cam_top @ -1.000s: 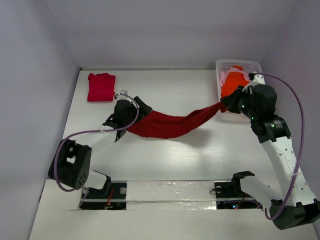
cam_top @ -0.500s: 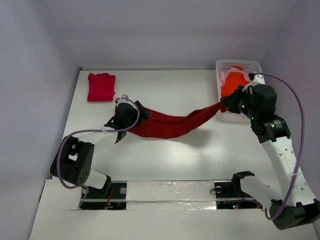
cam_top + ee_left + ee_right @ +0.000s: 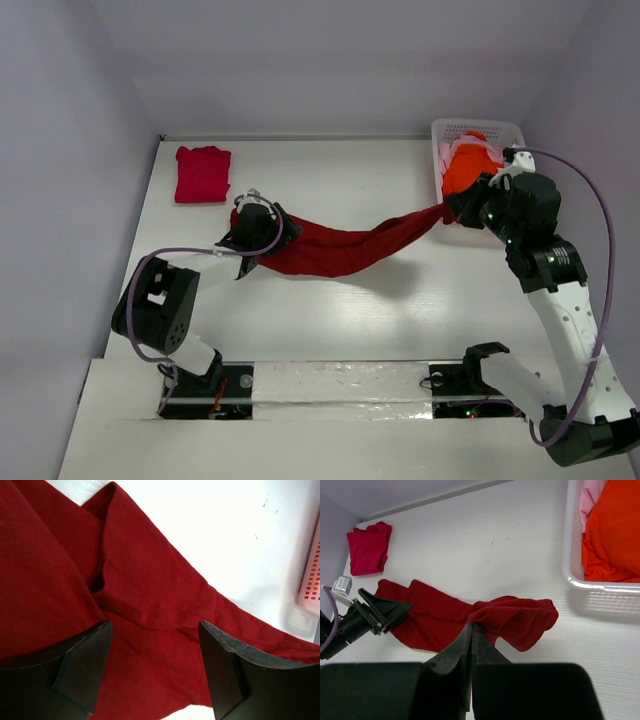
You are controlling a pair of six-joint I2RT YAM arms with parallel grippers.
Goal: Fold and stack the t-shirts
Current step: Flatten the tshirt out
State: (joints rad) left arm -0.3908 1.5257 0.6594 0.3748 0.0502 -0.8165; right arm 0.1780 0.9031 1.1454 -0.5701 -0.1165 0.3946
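A large dark red t-shirt [image 3: 340,250] stretches across the table between both arms, its right end lifted. My right gripper [image 3: 452,208] is shut on a bunched fold of that end [image 3: 472,625]. My left gripper [image 3: 262,232] sits at the shirt's left end. Its jaws stand open [image 3: 154,626], with the dark red cloth [image 3: 150,595] spread between and under them. A crimson-pink t-shirt [image 3: 203,173] lies folded at the back left. A bright orange t-shirt [image 3: 466,168] and a pale pink one [image 3: 444,152] lie in the basket.
The white lattice basket [image 3: 478,128] stands at the back right corner, just behind my right gripper. Grey walls close the table on the left, back and right. A taped strip with both arm bases [image 3: 340,385] runs along the near edge.
My left arm's elbow has swung inward and its gripper has pressed a little further onto the shirt's left end. The right gripper keeps its hold, shifted slightly right.
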